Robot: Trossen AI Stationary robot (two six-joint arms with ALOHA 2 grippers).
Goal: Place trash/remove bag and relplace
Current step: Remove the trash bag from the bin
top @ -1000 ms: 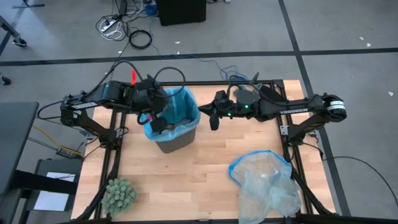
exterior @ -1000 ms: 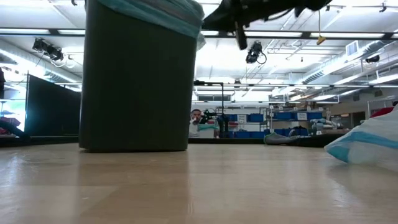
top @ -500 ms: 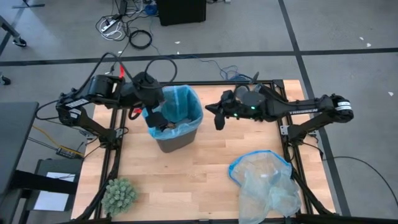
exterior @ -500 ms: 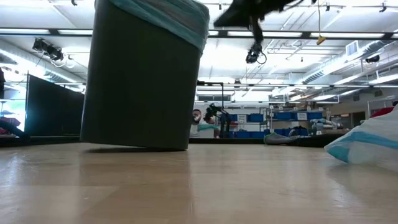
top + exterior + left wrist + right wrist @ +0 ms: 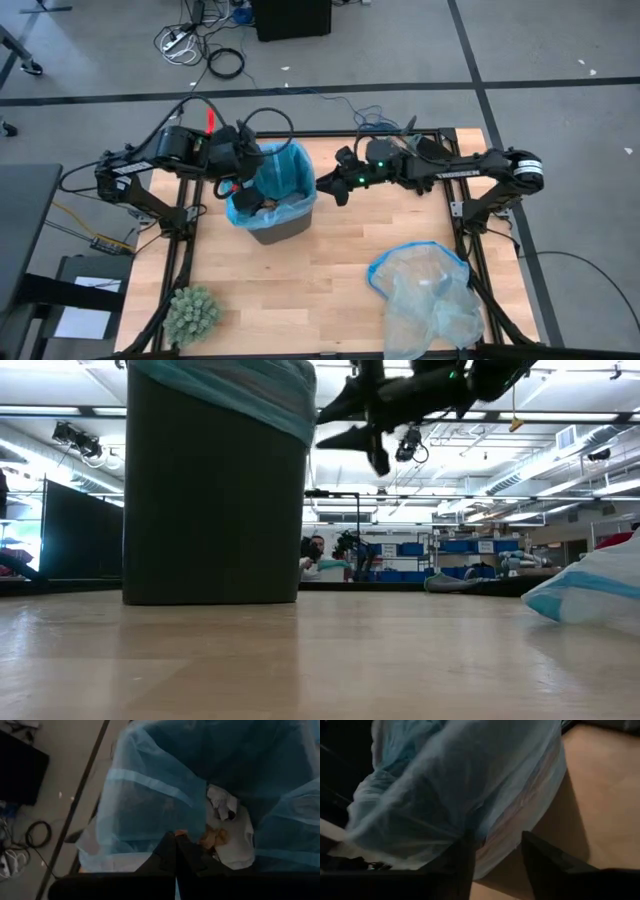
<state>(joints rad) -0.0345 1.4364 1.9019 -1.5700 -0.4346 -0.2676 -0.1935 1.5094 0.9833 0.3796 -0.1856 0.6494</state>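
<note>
A dark bin [image 5: 275, 228] stands flat at the table's far middle, lined with the sky-blue bag [image 5: 296, 168], whose rim is folded out over the bin's top [image 5: 250, 385]. Trash lies inside: white paper [image 5: 222, 802] and a brown wad [image 5: 212, 837]. My left gripper [image 5: 245, 190] is shut at the bag's left rim. My right gripper [image 5: 330, 188] is open, nearly level, just right of the bin's top [image 5: 350, 420]. Its two fingers stand before the bag's overhang [image 5: 470, 785]. Whether they touch it, I cannot tell. My left gripper [image 5: 175, 840] comes slanting down from the table's left and is shut on the bag's film at the left rim [image 5: 150, 820]. The shut fingers hide the place of contact, so edge or fold cannot be told. The bag stays draped over the bin.
A paler, clearer grey-blue plastic bag [image 5: 425, 295] lies at the near right corner. A green spiky ball [image 5: 192, 312] sits at the near left. Bare wood lies between them, in front of the bin. A person shows in the room far behind [image 5: 315, 550].
The bin tipped up on one edge half a second ago and stands flat again, slightly farther toward the table's left. My right gripper has gone toward the bin, rolled, and opened from shut.
</note>
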